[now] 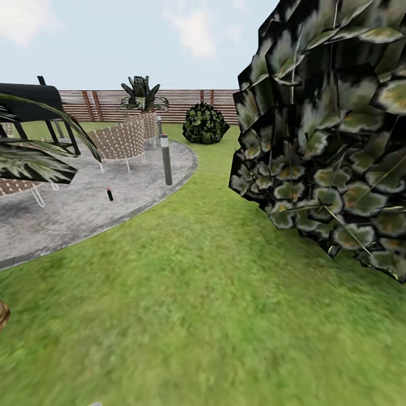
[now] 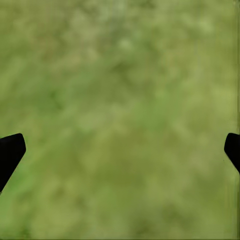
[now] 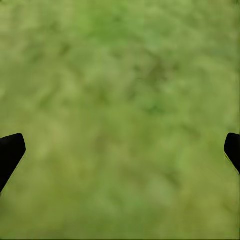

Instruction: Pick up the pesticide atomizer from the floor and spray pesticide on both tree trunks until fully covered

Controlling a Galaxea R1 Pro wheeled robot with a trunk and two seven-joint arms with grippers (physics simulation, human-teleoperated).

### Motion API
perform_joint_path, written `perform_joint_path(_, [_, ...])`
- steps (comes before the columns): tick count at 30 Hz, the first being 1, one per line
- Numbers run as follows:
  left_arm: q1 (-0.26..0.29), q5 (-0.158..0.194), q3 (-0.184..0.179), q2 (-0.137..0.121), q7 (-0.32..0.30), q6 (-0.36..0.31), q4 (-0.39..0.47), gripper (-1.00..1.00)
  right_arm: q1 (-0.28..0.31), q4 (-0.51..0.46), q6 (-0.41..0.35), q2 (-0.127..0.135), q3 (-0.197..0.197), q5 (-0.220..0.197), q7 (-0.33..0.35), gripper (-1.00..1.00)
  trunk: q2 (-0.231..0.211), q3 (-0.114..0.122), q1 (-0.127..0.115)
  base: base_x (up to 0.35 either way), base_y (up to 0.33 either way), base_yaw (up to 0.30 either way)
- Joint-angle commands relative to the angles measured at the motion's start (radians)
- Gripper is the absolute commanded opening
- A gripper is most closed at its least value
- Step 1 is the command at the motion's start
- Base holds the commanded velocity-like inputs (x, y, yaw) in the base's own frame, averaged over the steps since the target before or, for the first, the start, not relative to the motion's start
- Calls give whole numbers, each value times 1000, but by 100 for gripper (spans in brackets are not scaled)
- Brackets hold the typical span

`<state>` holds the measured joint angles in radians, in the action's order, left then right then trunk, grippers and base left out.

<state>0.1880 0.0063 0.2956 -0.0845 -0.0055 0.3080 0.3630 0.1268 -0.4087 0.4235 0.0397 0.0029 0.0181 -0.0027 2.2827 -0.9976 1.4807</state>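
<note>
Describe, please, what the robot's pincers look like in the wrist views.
Little of them shows. The left pincer appears as two plain black, rounded fingertips at opposite picture edges, over blurred grass. The right pincer looks the same: matte black tips, no cables or markings visible.

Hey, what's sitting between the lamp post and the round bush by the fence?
Only bare lawn lies between the lamp post and the round bush, as the head view shows.
</note>
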Motion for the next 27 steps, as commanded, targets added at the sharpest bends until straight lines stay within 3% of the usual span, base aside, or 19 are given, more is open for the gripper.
perform_joint_path(1, [1,0,2,0,-1,3,-1,100,0,1,3,0,0,2,0,100,0,-1,0,340,0,1])
perform_joint_path(27, [1,1,2,0,-1,3,-1,100,0,1,3,0,0,2,1,100,0,-1,0,340,0,0])
